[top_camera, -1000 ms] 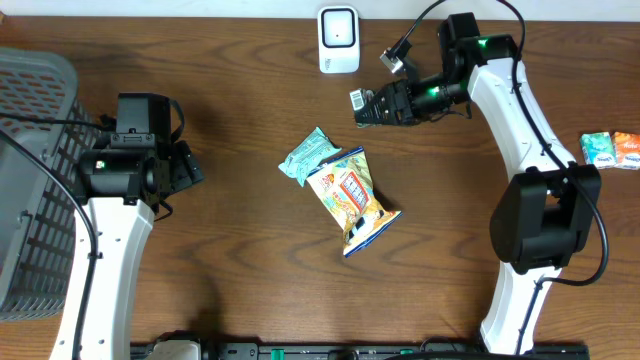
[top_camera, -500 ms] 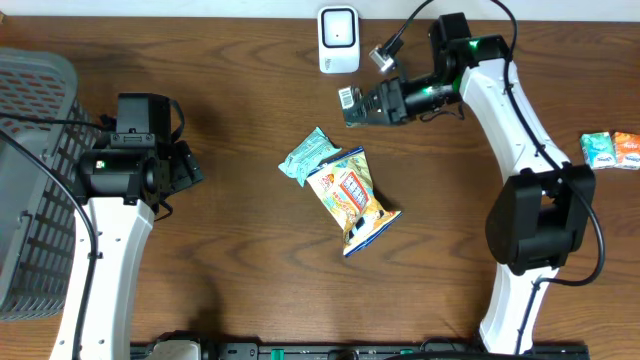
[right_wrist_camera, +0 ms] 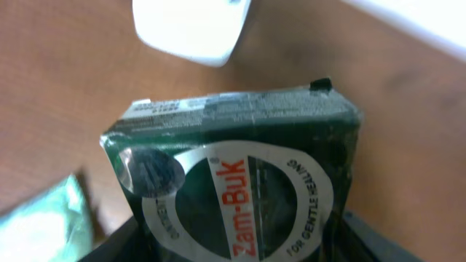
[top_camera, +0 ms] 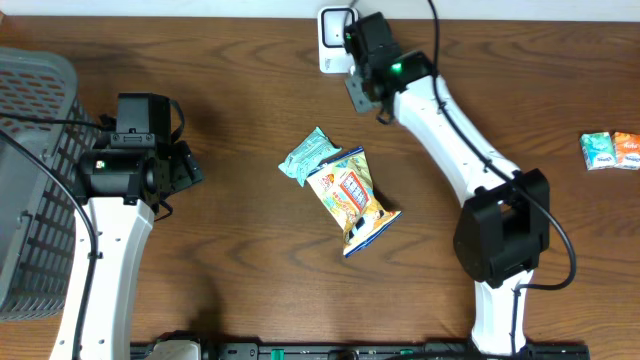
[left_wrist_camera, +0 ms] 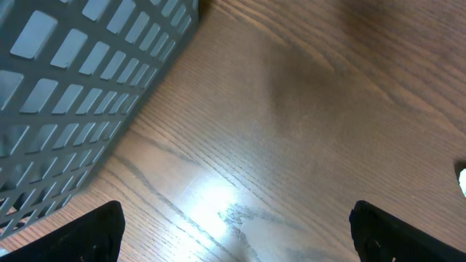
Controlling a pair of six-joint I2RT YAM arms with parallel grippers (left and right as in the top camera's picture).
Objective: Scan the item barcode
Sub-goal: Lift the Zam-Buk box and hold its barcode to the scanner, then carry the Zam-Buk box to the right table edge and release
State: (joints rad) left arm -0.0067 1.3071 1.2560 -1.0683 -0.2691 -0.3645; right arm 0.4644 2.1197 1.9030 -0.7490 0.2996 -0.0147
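I hold the box (right_wrist_camera: 233,167) clamped by its sides in the right gripper (right_wrist_camera: 237,244), scanner (right_wrist_camera: 193,29) just ahead of the jaws; light, stiff card, I judge, crushable; left gripper (left_wrist_camera: 233,233) gapes empty.

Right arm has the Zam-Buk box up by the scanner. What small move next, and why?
Probably tip the Zam-Buk box so its printed narrow side faces the white scanner. The right gripper holds it just short of the scanner, round label toward the wrist camera.

Table (left_wrist_camera: 291,145): wood grain w/ sheen. Basket (left_wrist_camera: 73,73): grey plastic, matt. Box (right_wrist_camera: 233,182): glossy card.
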